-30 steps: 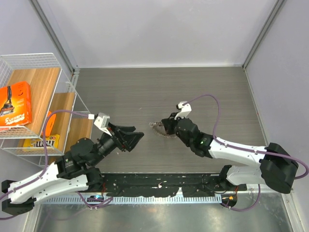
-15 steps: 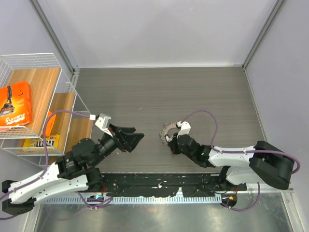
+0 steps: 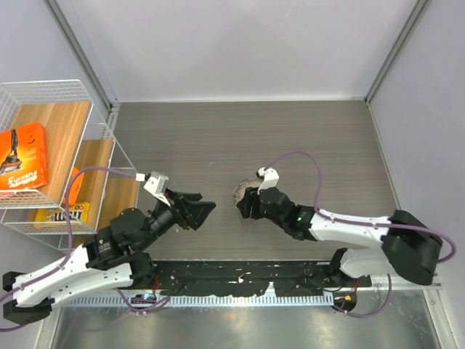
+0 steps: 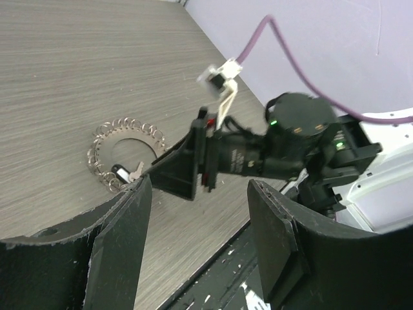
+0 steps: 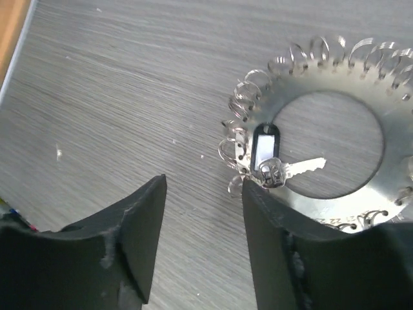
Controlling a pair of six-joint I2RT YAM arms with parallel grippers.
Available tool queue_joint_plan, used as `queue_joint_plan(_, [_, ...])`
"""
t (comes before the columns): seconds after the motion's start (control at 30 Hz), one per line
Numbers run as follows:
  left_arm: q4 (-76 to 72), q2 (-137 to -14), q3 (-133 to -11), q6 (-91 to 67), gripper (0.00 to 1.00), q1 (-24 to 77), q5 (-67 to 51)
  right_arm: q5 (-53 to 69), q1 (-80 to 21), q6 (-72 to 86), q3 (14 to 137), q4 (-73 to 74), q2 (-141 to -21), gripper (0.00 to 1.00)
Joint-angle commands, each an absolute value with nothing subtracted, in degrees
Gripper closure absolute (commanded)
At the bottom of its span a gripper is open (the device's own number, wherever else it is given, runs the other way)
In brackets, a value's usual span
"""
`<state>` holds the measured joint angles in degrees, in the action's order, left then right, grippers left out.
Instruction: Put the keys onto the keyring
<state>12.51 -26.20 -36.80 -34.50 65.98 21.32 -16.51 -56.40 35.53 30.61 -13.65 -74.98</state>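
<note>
Over on the grey wood-grain table top [image 3: 218, 138], the flat silvery metal keyring [image 5: 361, 84] lies near the middle, a ring-shaped disc with a round hole and a rim edged all round with little wire loops. A small silver key with a dark rectangular tag [image 5: 277, 169] rests inside that hole, at the side nearest the left arm, its blade pointing across the opening. The right gripper [image 5: 203, 194] hangs low just beside the disc with its two dark fingers spread apart. Only bare table shows between them, and it has hold of nothing. One finger sits close over the disc's near edge, though I cannot tell whether it touches. The left gripper [image 3: 202, 213] is held off to the left, apart from the disc and pointing toward it. Its jaws are wide apart and empty. At the far left stands a white wire rack with wooden shelves.
</note>
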Motion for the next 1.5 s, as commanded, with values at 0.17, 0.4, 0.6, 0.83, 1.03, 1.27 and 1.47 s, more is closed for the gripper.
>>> queue_joint_plan(0.17, [13.18,-23.82,-36.30,-34.72,0.29,65.92,23.12,-19.69,-56.16,27.61,39.54,6.31,-55.55,0.06])
queue_joint_plan(0.4, [17.39,-24.96,-38.93,-32.79,0.20,65.83,23.64,-24.41,-56.25,24.96,48.33,24.05,-51.77,0.05])
queue_joint_plan(0.6, [22.67,-26.28,-42.36,-30.59,0.02,65.83,25.92,-30.31,-56.16,26.19,51.41,32.07,-49.31,0.05])
queue_joint_plan(0.83, [27.68,-28.21,-46.23,-28.57,0.00,65.83,28.30,-39.36,-56.16,27.16,56.50,36.12,-46.76,0.05])
queue_joint_plan(1.03, [28.56,-29.53,-50.97,-25.14,0.00,65.83,25.49,-38.86,-56.16,22.60,60.11,36.12,-47.63,0.05])
queue_joint_plan(1.27, [27.16,-30.85,-53.17,-22.94,0.00,65.83,17.24,-34.63,-56.16,22.59,61.08,34.98,-48.25,0.05])
queue_joint_plan(1.47, [26.28,-31.55,-54.05,-22.15,0.01,65.83,12.66,-34.19,-56.16,22.50,62.66,36.21,-48.16,0.05])
